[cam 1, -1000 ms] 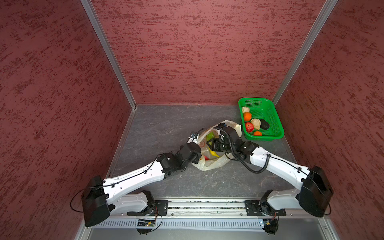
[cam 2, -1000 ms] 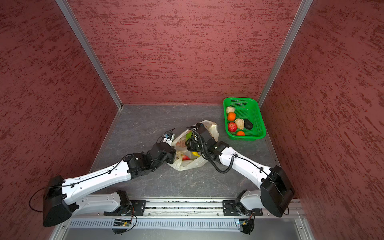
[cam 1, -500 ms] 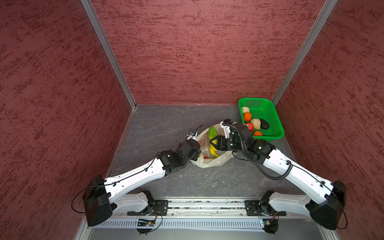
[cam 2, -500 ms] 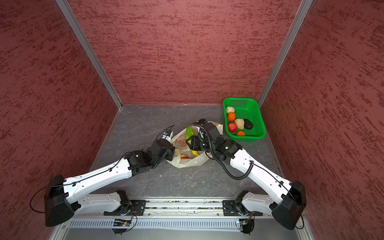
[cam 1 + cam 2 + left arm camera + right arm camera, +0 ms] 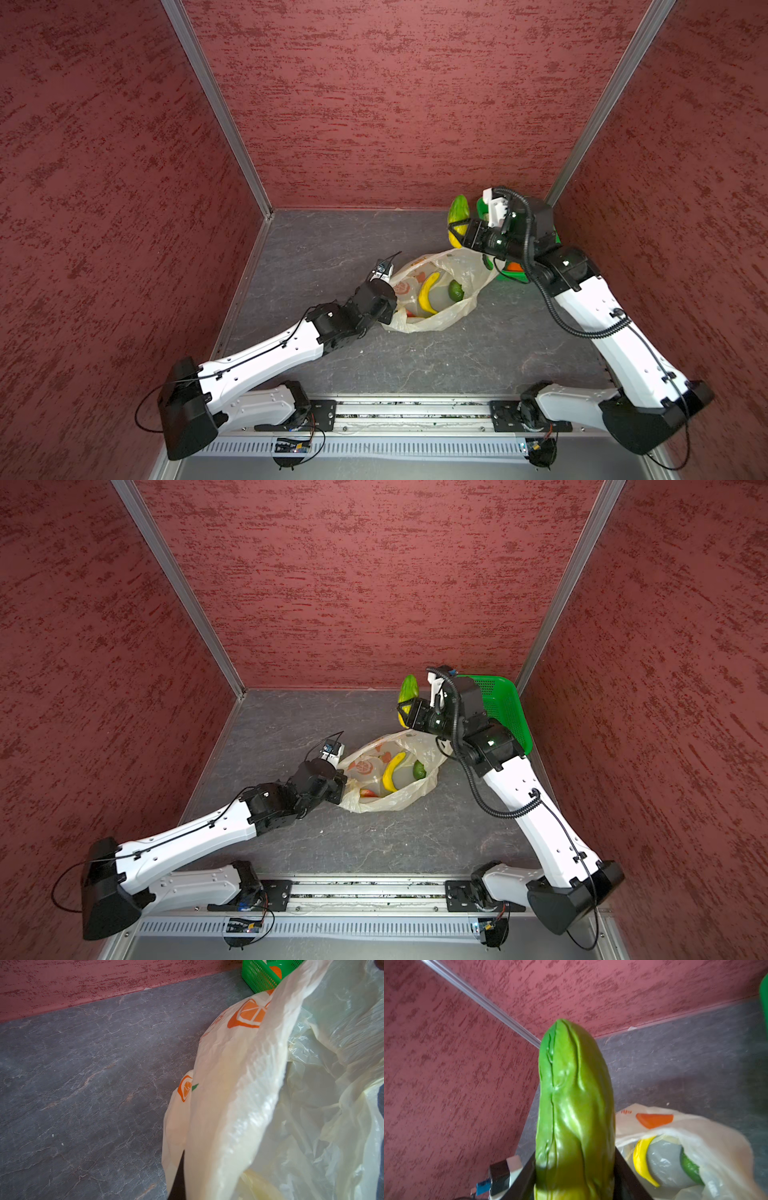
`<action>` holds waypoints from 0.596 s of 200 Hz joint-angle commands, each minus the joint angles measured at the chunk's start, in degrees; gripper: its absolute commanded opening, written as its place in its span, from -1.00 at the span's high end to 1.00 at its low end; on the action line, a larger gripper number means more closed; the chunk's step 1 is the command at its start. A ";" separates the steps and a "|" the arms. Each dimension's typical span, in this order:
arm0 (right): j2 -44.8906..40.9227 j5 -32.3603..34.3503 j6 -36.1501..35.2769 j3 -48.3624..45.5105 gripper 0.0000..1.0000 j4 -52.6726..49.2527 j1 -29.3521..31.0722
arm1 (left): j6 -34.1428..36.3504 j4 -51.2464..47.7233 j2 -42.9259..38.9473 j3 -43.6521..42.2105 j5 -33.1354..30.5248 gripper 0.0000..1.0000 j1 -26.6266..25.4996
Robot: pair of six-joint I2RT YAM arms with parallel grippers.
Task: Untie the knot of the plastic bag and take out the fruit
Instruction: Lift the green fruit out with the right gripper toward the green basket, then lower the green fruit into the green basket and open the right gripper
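Observation:
The pale-yellow plastic bag [image 5: 465, 270] [image 5: 428, 746] lies on the grey floor with its mouth wide open; the knot is out of view. Inside the bag lie a yellow banana [image 5: 428, 291] [image 5: 392, 771] [image 5: 641, 1159], a green round fruit [image 5: 456, 289] [image 5: 419, 769] and a red piece [image 5: 368, 792]. My left gripper [image 5: 388, 307] [image 5: 340, 787] is shut on the bag's left rim, and plastic [image 5: 239, 1084] drapes over its jaws. My right gripper [image 5: 457, 230] [image 5: 405, 712] hangs high above the bag's far end, shut on a long, ridged yellow-green fruit [image 5: 459, 212] [image 5: 408, 690] [image 5: 575, 1105].
A green mesh basket [image 5: 513, 272] [image 5: 505, 712] [image 5: 261, 976] stands at the back right, largely hidden behind my right arm in a top view. An orange [image 5: 515, 266] shows in it. Red walls close in on three sides.
My right gripper has risen out of the bag with the long fruit and moved back and right, towards the basket. The left gripper has kept hold of the bag's rim.

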 commanded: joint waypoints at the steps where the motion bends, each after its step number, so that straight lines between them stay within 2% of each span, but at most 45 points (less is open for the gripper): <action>1: 1.98 -2.77 -1.40 2.08 0.37 -0.74 -6.10 | 1.63 -1.90 -2.77 -1.57 5.07 1.00 0.58; 32: 4.72 -2.89 -1.28 0.69 0.37 2.91 -13.42 | 0.02 -5.38 -6.46 -3.35 10.95 1.00 0.68; 79: 9.42 -0.56 -1.37 -7.91 0.37 12.24 -22.92 | -2.27 -10.79 -13.08 -5.59 18.82 1.00 0.53; 119: 18.32 2.94 -2.51 -9.98 0.37 18.80 -28.40 | -3.52 -15.70 -16.93 -5.80 21.20 1.00 -0.83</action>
